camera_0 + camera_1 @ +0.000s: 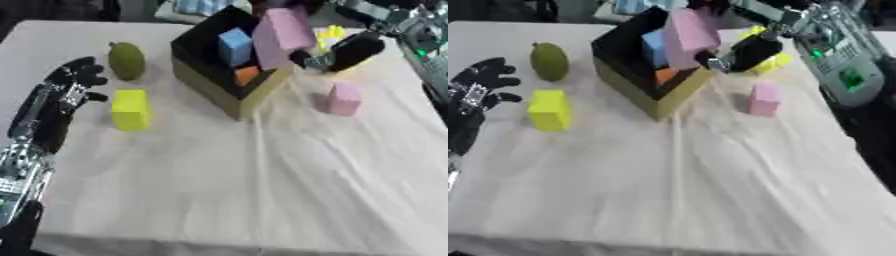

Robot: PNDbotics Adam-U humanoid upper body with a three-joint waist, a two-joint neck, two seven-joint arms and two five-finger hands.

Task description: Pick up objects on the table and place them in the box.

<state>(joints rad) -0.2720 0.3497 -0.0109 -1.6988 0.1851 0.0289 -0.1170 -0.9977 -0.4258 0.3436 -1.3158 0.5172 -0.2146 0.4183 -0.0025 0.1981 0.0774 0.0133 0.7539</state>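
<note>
The right hand [750,52], black and bulky, sits at the box's [229,97] far right corner, holding a tall pink block [282,35] above the rim. The square box, olive outside and dark within, holds a blue block [234,46] and an orange piece [247,75]. The left hand [74,80] hovers with relaxed, spread fingers beside a yellow cube [131,109] and a green oval fruit [127,60]. A small pink block [343,99] stands on the wrinkled white cloth [262,180].
</note>
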